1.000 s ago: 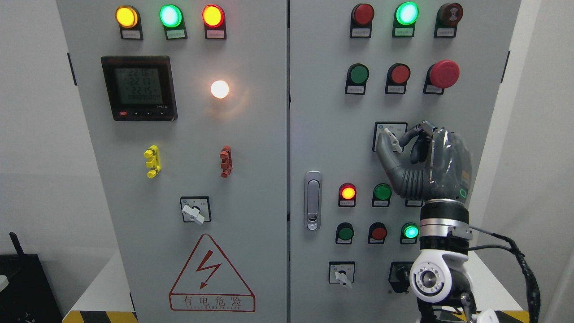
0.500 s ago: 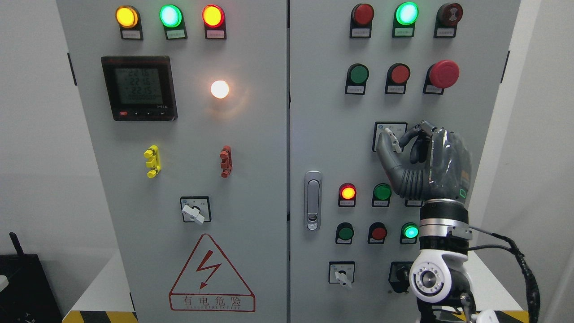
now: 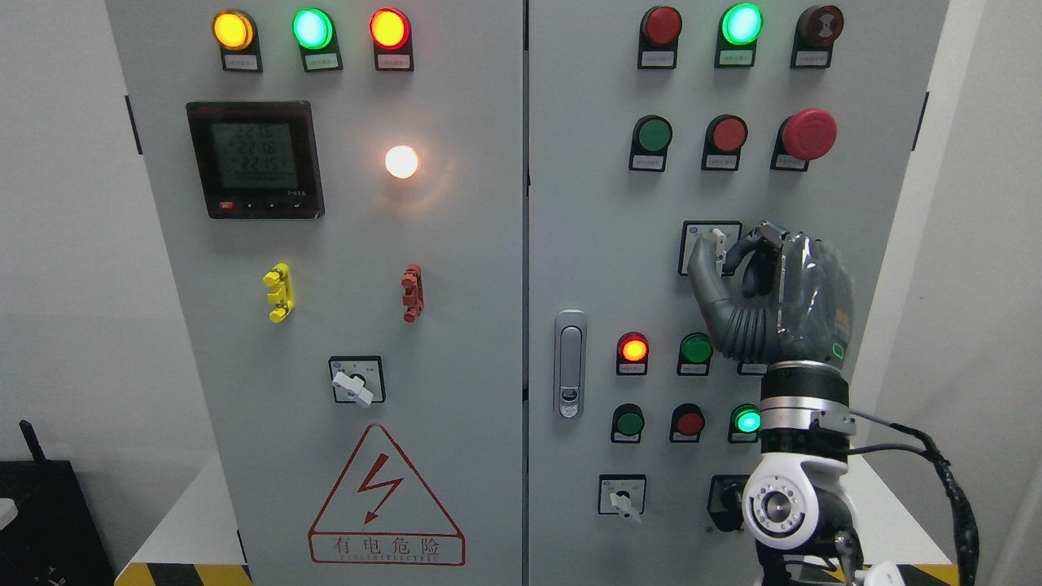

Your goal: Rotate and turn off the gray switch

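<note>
The gray rotary switch (image 3: 718, 246) sits on a white square plate (image 3: 697, 232) on the right cabinet door, mid height. Its pale lever stands nearly upright. My right hand (image 3: 721, 259) rises from the lower right, dark gray, with thumb (image 3: 702, 275) on the lever's left and a curled finger on its right, pinching the lever. The hand hides part of the plate's right half and the lamp below it. The left arm does not show.
Around the switch are green and red push buttons (image 3: 654, 134), a red mushroom stop button (image 3: 807, 133), lit lamps (image 3: 632, 349) and a door latch (image 3: 570, 363). Two more rotary switches sit lower down (image 3: 621, 497) and on the left door (image 3: 353, 384).
The lever, tilted with its top to the left before, now stands nearly upright; my thumb and finger turned clockwise with it. The view shifted slightly.
</note>
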Tool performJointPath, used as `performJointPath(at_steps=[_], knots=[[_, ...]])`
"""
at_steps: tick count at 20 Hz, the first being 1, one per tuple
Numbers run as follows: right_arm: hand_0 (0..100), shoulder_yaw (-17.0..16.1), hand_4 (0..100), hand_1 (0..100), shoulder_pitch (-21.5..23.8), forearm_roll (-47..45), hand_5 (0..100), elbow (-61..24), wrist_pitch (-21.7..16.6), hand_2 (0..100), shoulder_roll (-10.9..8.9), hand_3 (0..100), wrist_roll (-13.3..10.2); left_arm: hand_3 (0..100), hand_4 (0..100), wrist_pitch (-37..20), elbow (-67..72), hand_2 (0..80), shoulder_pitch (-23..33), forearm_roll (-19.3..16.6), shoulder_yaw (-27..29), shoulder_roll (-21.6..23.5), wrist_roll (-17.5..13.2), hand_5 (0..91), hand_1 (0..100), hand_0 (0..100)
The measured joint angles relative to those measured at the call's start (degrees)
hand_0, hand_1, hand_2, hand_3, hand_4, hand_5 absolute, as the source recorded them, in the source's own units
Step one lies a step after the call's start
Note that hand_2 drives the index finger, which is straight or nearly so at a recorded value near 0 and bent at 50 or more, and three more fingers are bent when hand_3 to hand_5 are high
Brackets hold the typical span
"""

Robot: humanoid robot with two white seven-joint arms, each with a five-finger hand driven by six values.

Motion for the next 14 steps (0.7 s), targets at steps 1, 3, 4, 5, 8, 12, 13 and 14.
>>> performJointPath(at_steps=[1, 3, 4, 5, 8, 12, 13, 14], knots=[[53, 0.00, 100, 42, 0.00, 0.00, 100, 0.00, 0.00, 73, 0.00, 100, -0.05, 0, 0, 0.00, 0.00, 0.0, 0.00, 0.00, 0.00, 0.00, 0.00, 0.0, 39, 12], [54, -0.01, 100, 36, 0.00, 0.00, 100, -0.01, 0.00, 74, 0.00, 100, -0.16, 0, 0, 0.00, 0.00, 0.0, 0.00, 0.00, 0.00, 0.00, 0.00, 0.0, 39, 12], [45, -0.02, 100, 36, 0.00, 0.00, 100, -0.02, 0.00, 74, 0.00, 100, -0.18, 0, 0, 0.00, 0.00, 0.0, 0.00, 0.00, 0.00, 0.00, 0.00, 0.0, 39, 12], [43, -0.02, 100, 35, 0.00, 0.00, 100, -0.04, 0.00, 75, 0.00, 100, -0.18, 0, 0, 0.00, 0.00, 0.0, 0.00, 0.00, 0.00, 0.00, 0.00, 0.0, 39, 12], [31, -0.05, 100, 35, -0.01, 0.00, 100, -0.10, -0.23, 75, 0.00, 100, -0.22, 0, 0, 0.00, 0.00, 0.0, 0.00, 0.00, 0.00, 0.00, 0.00, 0.0, 39, 12], [24, -0.08, 100, 36, 0.09, 0.00, 100, -0.23, -0.62, 75, 0.01, 100, -0.23, 0, 0, 0.00, 0.00, 0.0, 0.00, 0.00, 0.00, 0.00, 0.00, 0.0, 39, 12], [24, -0.09, 100, 36, 0.14, -0.01, 100, -0.30, -0.70, 75, 0.02, 100, -0.23, 0, 0, 0.00, 0.00, 0.0, 0.00, 0.00, 0.00, 0.00, 0.00, 0.0, 39, 12], [23, -0.09, 100, 36, 0.21, -0.02, 100, -0.39, -0.75, 75, 0.02, 100, -0.23, 0, 0, 0.00, 0.00, 0.0, 0.00, 0.00, 0.00, 0.00, 0.00, 0.0, 39, 12]])
